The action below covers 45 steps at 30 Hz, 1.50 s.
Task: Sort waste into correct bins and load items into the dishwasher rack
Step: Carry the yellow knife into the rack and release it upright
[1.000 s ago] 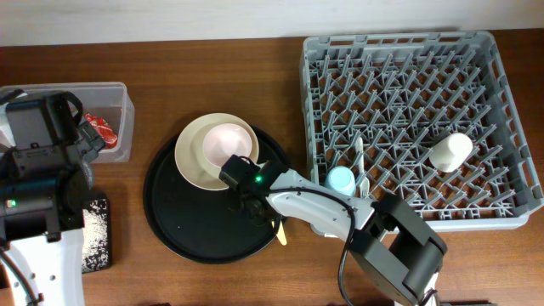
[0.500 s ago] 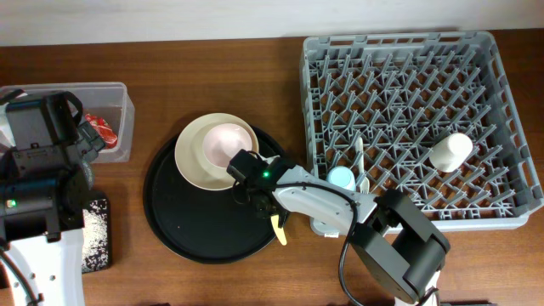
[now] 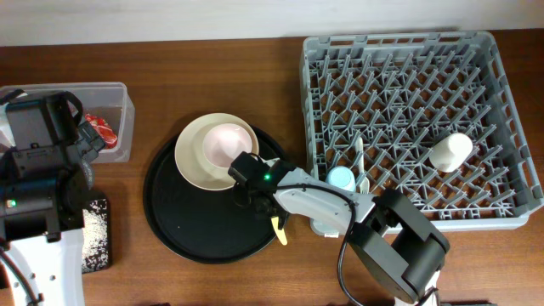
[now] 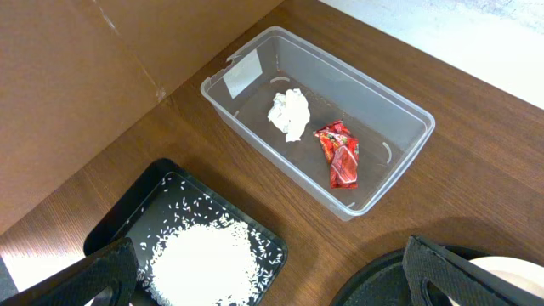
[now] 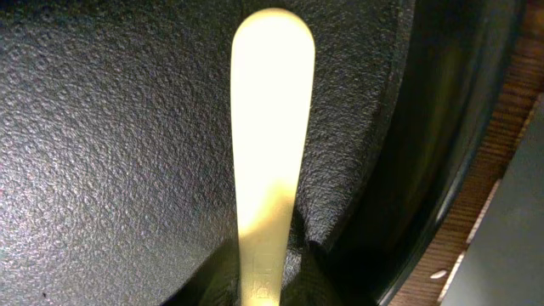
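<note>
Clear tub (image 4: 399, 110) holds the white tissue (image 4: 289, 113) and the red wrapper (image 4: 338, 153), lying side by side but apart. Just beside it, the black bin (image 4: 110, 229) holds a heap of rice (image 4: 204, 259) with loose grains scattered round it. Round black tray (image 3: 187, 229) carries the cream plate (image 3: 191, 161) at its upper edge, with the pink bowl (image 3: 225, 143) sitting in the plate. Dishwasher rack (image 3: 510, 127) on the right has the blue cup (image 3: 342, 178) at its lower left and the white cup (image 3: 450, 151) towards the right side, both among the pegs. Yellow fork (image 5: 270, 127) lies across the tray's lower right rim. Right gripper (image 5: 263, 285) is closing on it, a finger on each side, with the rounded handle end sticking out past the tips. Left gripper (image 4: 272, 280) is over the table by the two bins, fingers spread wide, nothing between them.
</note>
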{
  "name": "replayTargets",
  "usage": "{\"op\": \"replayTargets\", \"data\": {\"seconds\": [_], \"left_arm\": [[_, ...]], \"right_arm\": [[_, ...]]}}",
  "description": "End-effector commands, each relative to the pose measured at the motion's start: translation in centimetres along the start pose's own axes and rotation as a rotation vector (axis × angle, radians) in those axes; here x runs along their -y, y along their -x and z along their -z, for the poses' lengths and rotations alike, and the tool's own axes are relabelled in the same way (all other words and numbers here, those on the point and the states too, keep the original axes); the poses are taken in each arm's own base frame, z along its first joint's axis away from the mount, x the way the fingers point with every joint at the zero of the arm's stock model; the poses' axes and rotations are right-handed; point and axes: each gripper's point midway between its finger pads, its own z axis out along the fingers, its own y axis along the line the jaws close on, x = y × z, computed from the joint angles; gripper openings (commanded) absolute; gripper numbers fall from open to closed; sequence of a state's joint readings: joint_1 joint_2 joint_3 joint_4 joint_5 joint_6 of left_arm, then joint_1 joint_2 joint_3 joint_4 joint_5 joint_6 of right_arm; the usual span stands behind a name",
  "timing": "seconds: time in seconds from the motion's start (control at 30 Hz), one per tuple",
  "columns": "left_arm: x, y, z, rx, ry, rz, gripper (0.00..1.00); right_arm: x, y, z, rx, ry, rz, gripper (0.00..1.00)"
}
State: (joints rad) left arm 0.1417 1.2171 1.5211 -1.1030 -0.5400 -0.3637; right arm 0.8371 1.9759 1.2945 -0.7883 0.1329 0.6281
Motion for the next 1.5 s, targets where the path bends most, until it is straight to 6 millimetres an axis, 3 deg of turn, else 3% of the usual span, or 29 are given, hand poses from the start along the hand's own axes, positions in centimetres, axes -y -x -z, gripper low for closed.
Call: {"op": "replayTargets", "data": {"seconds": [0.0, 0.07, 0.27, 0.37, 0.47, 0.53, 0.6, 0.63, 0.7, 0.83, 0.97, 1.27, 1.47], "left_arm": [[-0.4, 0.4, 0.3, 0.017, 0.011, 0.024, 0.99], [-0.4, 0.4, 0.3, 0.017, 0.011, 0.024, 0.99], [-0.4, 0.4, 0.3, 0.017, 0.011, 0.024, 0.99], [-0.4, 0.4, 0.3, 0.017, 0.011, 0.024, 0.99], [-0.4, 0.4, 0.3, 0.017, 0.012, 0.024, 0.99], [-0.4, 0.4, 0.3, 0.017, 0.011, 0.024, 0.99], [-0.4, 0.4, 0.3, 0.017, 0.011, 0.024, 0.99], [-0.4, 0.4, 0.3, 0.017, 0.011, 0.024, 0.99], [-0.4, 0.4, 0.3, 0.017, 0.011, 0.024, 0.99], [-0.4, 0.4, 0.3, 0.017, 0.011, 0.024, 0.99], [-0.4, 0.4, 0.3, 0.017, 0.011, 0.024, 0.99], [-0.4, 0.4, 0.3, 0.017, 0.011, 0.024, 0.99], [-0.4, 0.4, 0.3, 0.017, 0.011, 0.024, 0.99]], "right_arm": [[0.2, -0.4, -0.6, -0.016, -0.01, -0.008, 0.23], [0.2, -0.4, -0.6, -0.016, -0.009, -0.008, 0.17], [-0.4, 0.5, 0.8, -0.004, 0.008, 0.018, 0.14], [-1.3, 2.5, 4.1, 0.061, 0.053, 0.018, 0.12], [-1.5, 4.4, 9.2, 0.138, 0.099, 0.02, 0.12], [-0.2, 5.4, 12.3, 0.172, 0.115, 0.01, 0.13], [3.4, 6.6, 15.7, 0.206, 0.106, -0.025, 0.13], [4.7, 6.9, 16.4, 0.216, 0.1, -0.03, 0.12], [10.0, 7.6, 17.9, 0.229, 0.063, -0.081, 0.12], [19.4, 8.1, 17.1, 0.184, -0.026, -0.209, 0.12], [23.4, 8.7, 15.5, 0.158, -0.063, -0.238, 0.12], [24.6, 9.1, 10.4, 0.036, -0.086, -0.103, 0.13], [25.3, 9.1, 9.7, 0.024, -0.088, -0.122, 0.13]]}}
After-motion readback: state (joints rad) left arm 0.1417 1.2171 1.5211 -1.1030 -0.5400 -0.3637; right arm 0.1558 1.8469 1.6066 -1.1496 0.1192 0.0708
